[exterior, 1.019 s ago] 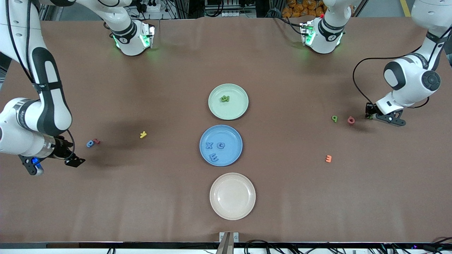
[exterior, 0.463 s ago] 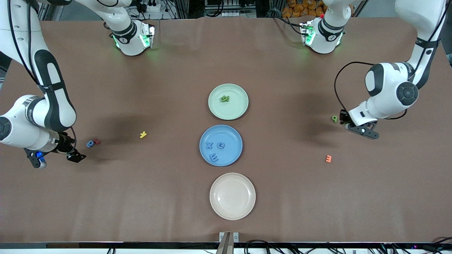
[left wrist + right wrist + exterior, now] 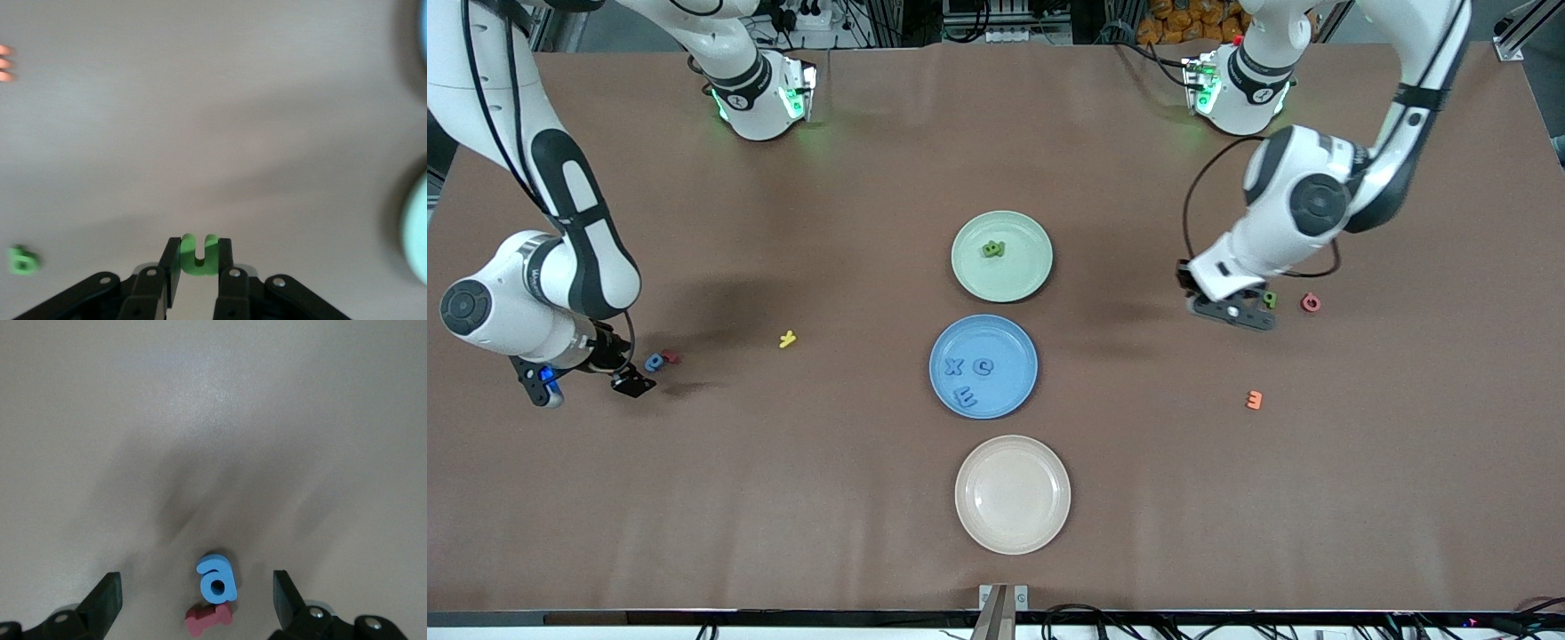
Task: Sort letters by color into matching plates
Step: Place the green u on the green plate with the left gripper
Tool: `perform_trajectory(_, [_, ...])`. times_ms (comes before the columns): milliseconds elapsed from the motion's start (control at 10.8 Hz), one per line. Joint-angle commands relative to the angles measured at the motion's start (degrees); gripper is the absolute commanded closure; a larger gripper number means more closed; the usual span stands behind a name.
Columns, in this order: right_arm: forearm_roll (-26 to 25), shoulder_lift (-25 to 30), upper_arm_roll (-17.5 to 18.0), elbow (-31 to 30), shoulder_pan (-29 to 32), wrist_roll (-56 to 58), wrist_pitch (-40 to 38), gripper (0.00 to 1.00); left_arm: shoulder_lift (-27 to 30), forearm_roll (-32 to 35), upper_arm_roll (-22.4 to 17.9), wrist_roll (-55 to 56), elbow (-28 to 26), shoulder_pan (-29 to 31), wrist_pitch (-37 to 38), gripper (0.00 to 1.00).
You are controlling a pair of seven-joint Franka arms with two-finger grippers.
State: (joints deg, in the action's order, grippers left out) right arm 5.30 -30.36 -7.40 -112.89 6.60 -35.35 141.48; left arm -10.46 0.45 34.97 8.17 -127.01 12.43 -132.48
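With the left gripper [image 3: 197, 267] clamped on a green letter [image 3: 198, 253], it needed a level carry to the green plate [image 3: 1001, 255], while the right gripper [image 3: 197, 600], fingers apart, needed centring over the blue letter [image 3: 217, 577].

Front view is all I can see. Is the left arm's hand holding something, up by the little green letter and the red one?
Observer: Yes. The left wrist view shows the left gripper shut on a green letter shaped like a U, over bare table.
Operator: Is the other arm grabbing the blue letter?
Observer: Not yet. In the right wrist view the right gripper is open, with its fingers well apart on either side of that letter, and neither finger touches it.
Operator: What letter is it?
Observer: A lowercase a, with a dark red letter touching it.
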Motion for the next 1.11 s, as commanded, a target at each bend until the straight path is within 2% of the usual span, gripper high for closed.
perform_trajectory(0, [-0.4, 2.3, 0.9, -4.5, 1.0, 2.5, 3.4, 0.11, -1.0, -0.6, 6.3, 14.2, 2.1, -5.7, 1.1, 1.0])
perform_trajectory(185, [-0.2, 2.3, 0.9, -5.3, 1.5, 5.0, 4.0, 0.34, -3.8, 0.0, 6.3, 23.3, 5.1, -13.2, 1.0, 1.0])
perform_trajectory(371, [-0.1, 2.1, 0.9, -5.6, 1.8, 6.9, 4.2, 0.52, -8.1, 4.7, 6.3, 29.7, 8.4, -18.9, 1.0, 1.0])
perform_trajectory(556, [-0.2, 1.7, 1.0, -5.8, 1.8, 7.0, 5.7, 0.55, -14.1, 8.8, 6.0, 36.3, 13.0, -24.7, 0.7, 1.0])
perform_trajectory(741, [-0.1, 1.5, 1.0, -5.9, 1.8, 7.2, 6.5, 0.55, -19.2, 12.8, 4.8, 37.7, 15.9, -28.1, 0.4, 1.0])
perform_trajectory(1019, [-0.2, 0.8, 1.0, -5.9, 1.7, 7.6, 7.9, 0.55, -24.7, 14.8, -0.9, 38.5, 20.4, -35.6, 0.0, 1.0])
